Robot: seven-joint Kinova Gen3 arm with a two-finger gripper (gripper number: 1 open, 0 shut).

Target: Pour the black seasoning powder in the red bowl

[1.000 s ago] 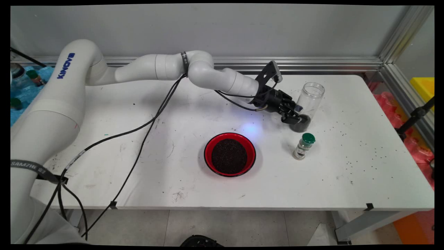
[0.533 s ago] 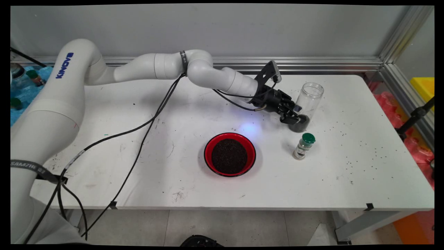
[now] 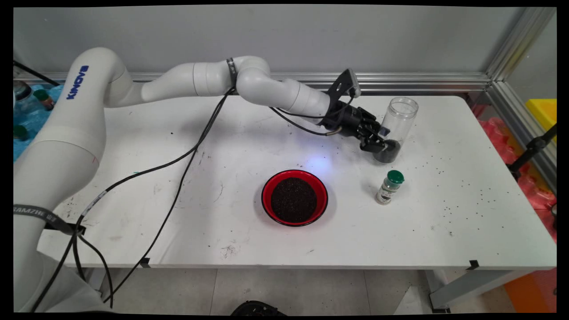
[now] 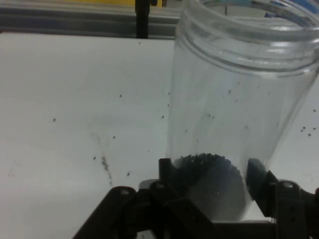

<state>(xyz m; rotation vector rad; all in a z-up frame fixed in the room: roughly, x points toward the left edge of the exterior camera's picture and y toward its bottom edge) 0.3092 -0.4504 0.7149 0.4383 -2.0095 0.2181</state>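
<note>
Now your gripper (image 3: 386,145) is closed on the lower part of the clear jar (image 3: 395,129), its fingers (image 4: 169,172) pressed against either side where a little dark grain sits at the bottom. Compared with a moment ago, the jar has come up off the table (image 3: 444,213) and stays about as upright as before. Just beside it stands the green-capped shaker (image 3: 390,187); the red bowl (image 3: 294,198) of dark grain sits well apart.

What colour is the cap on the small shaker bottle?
Green, on the small shaker bottle; main view shows it best.
</note>
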